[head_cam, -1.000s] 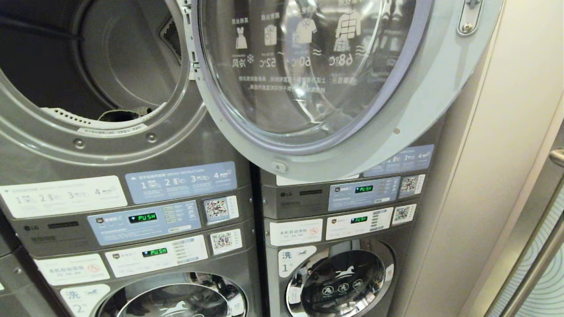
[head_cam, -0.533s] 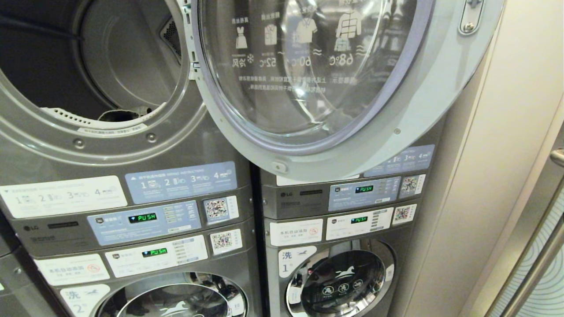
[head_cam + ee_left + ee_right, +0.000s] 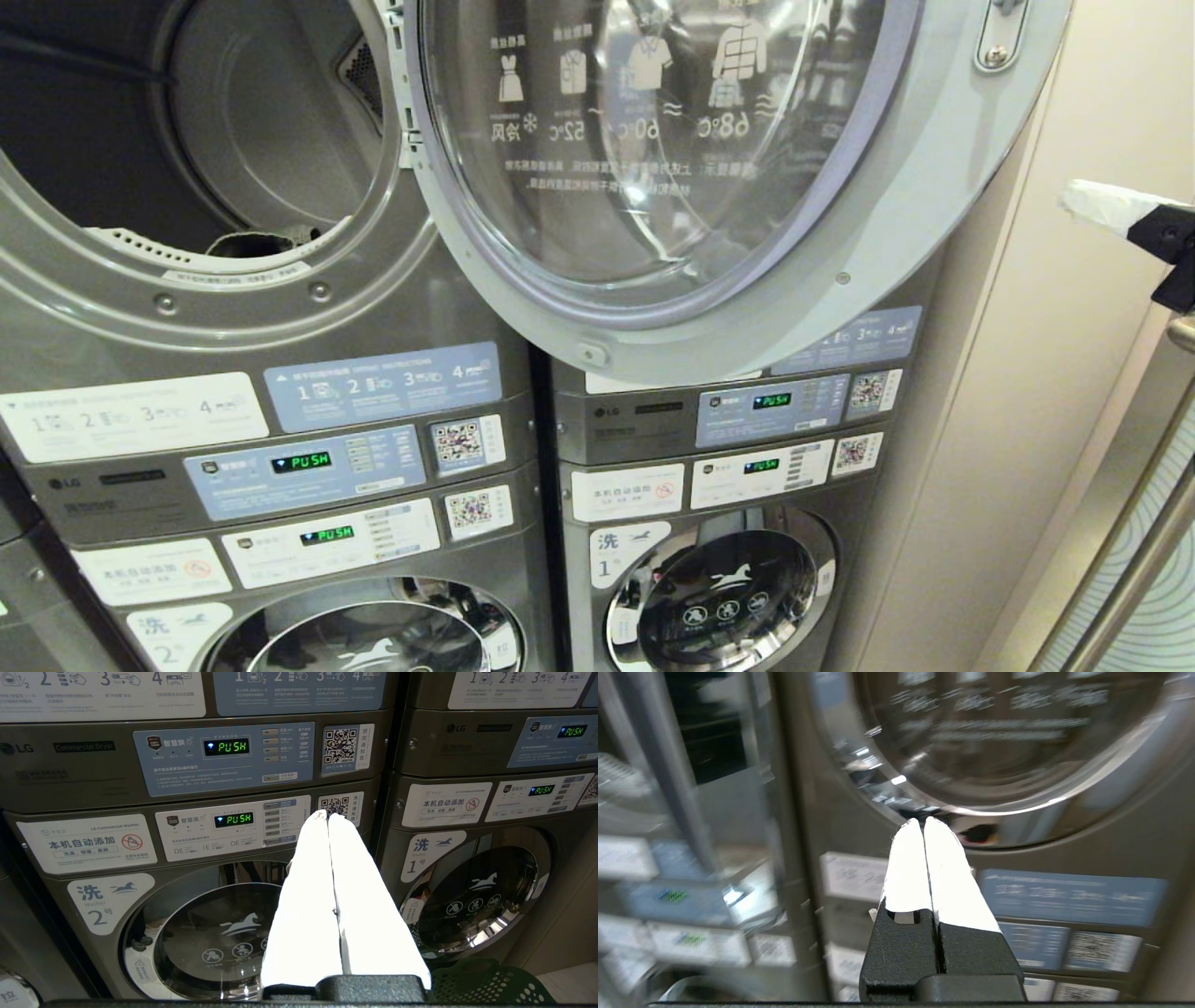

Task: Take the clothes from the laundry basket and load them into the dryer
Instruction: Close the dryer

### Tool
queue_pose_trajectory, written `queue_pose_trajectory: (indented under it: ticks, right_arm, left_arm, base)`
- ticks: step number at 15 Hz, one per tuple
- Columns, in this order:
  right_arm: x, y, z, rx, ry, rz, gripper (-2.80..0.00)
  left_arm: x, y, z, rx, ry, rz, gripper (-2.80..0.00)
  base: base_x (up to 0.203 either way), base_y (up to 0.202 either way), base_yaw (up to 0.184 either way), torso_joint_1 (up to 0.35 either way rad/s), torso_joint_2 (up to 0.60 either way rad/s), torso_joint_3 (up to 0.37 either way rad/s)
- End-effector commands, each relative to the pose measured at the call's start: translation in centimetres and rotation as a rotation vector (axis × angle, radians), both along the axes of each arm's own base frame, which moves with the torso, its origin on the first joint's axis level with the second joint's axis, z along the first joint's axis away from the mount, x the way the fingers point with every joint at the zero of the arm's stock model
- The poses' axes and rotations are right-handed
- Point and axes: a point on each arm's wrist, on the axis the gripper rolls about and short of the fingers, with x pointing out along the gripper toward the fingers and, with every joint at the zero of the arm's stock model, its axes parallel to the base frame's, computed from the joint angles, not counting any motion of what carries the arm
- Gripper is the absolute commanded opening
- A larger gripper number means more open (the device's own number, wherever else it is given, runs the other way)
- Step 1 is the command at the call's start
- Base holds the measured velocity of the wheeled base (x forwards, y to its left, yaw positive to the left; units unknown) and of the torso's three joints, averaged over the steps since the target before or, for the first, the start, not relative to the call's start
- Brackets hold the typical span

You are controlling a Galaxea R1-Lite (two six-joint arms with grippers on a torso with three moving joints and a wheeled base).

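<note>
Two stacked machine columns fill the head view, dryers on top, washers below. Left dryer [image 3: 187, 187] has its door [image 3: 709, 159] swung wide to the right, covering the front of the right-hand dryer; glass shows garment icons and temperature marks. Drum [image 3: 252, 140] is dark; nothing clearly readable as clothes inside, only a dark scrap at the lower lip of the opening [image 3: 252, 245], can't tell what it is.

Right gripper [image 3: 1074, 198] shows at the right edge of the head view, high up, level with the lower part of the door, in front of the beige wall [image 3: 1027, 420]; white fingertip leads, black body behind. Right wrist view: both white fingers [image 3: 908, 868] pressed together, nothing between them, pointing at the door's rim; background there is blurred.

Left gripper [image 3: 328, 817] not in the head view. Left wrist view has it low, facing the washers, tips in line with the left washer's control panel [image 3: 233, 828], displays reading PUSH. Fingers [image 3: 303, 905] closed against each other, empty.

Basket [image 3: 486, 982]: only a green perforated rim visible in the left wrist view, on the floor in front of the right washer [image 3: 476, 900]. Contents can't be seen
</note>
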Motion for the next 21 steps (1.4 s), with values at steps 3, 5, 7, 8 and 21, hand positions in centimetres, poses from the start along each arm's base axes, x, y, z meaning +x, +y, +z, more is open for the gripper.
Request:
queue_pose_trajectory:
  ticks: [3, 5, 7, 8, 21]
  right_arm:
    - [2.1, 0.2, -0.9, -0.008, 0.012, 0.028, -2.8]
    - [3.8, 0.3, -1.3, -0.011, -0.008, 0.033, -2.8]
    - [4.1, 1.7, -1.4, -0.013, -0.026, 0.109, -2.8]
    - [4.0, 2.5, -1.4, -0.014, -0.028, 0.151, -2.8]
    - [-3.9, 14.5, 1.4, 0.031, -0.074, 0.612, -2.8]
  left_arm:
    - [0.0, 0.0, 0.0, 0.0, -0.001, 0.001, -2.8]
    - [0.0, 0.0, 0.0, 0.0, 0.0, 0.001, -2.8]
    - [0.0, 0.0, 0.0, 0.0, 0.0, -0.001, -2.8]
    - [0.0, 0.0, 0.0, 0.0, -0.001, 0.001, -2.8]
    - [0.0, 0.0, 0.0, 0.0, 0.0, 0.0, -2.8]
  base:
    - [0.0, 0.0, 0.0, 0.0, 0.0, 0.0]
    - [0.0, 0.0, 0.0, 0.0, 0.0, 0.0]
    - [0.0, 0.0, 0.0, 0.0, 0.0, 0.0]
    - [0.0, 0.0, 0.0, 0.0, 0.0, 0.0]
    - [0.0, 0.0, 0.0, 0.0, 0.0, 0.0]
